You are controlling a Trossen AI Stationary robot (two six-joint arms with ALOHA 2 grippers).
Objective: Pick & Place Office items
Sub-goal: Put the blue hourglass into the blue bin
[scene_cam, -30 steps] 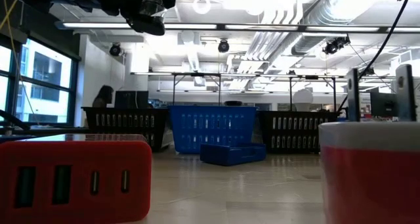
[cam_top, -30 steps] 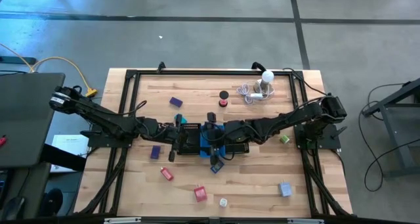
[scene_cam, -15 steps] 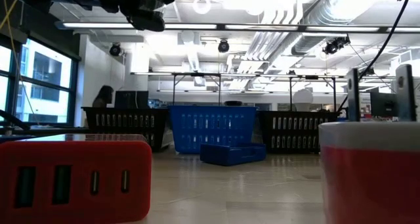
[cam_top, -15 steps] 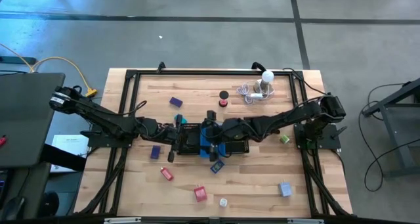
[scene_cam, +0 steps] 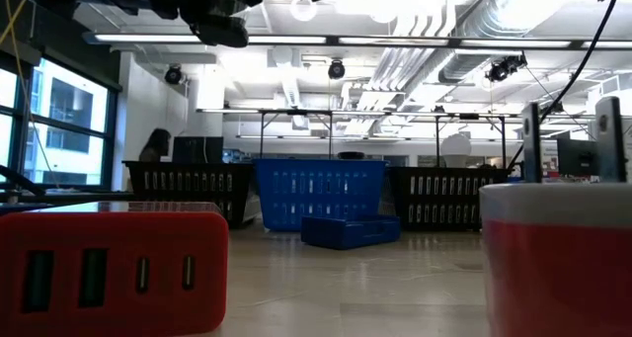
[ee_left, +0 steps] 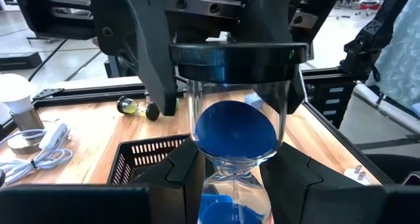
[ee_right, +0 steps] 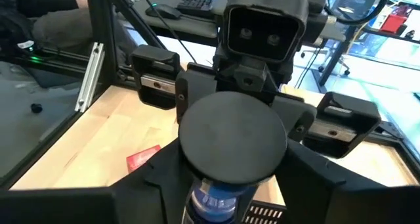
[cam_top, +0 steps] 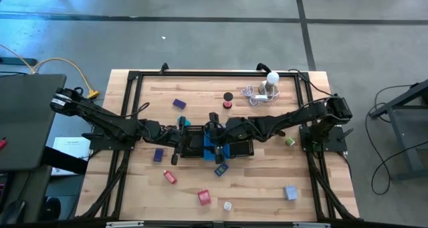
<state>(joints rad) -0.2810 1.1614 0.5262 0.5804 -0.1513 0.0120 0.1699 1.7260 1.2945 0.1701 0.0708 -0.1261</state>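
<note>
Both arms met over the black mesh tray (cam_top: 194, 143) at mid-table, hiding most of it. One hourglass (ee_left: 231, 145) with blue sand stood upright between them. The left gripper (ee_left: 230, 184) had closed on its narrow waist; the right gripper (ee_right: 230, 184) flanked its black cap (ee_right: 233, 137), grip unclear. Two red blocks (cam_top: 204, 198) lay near the table's front edge.

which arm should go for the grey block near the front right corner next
Right, probably: the grey block lies on its side of the table, and the left gripper grips the hourglass at centre, the right gripper facing it.
</note>
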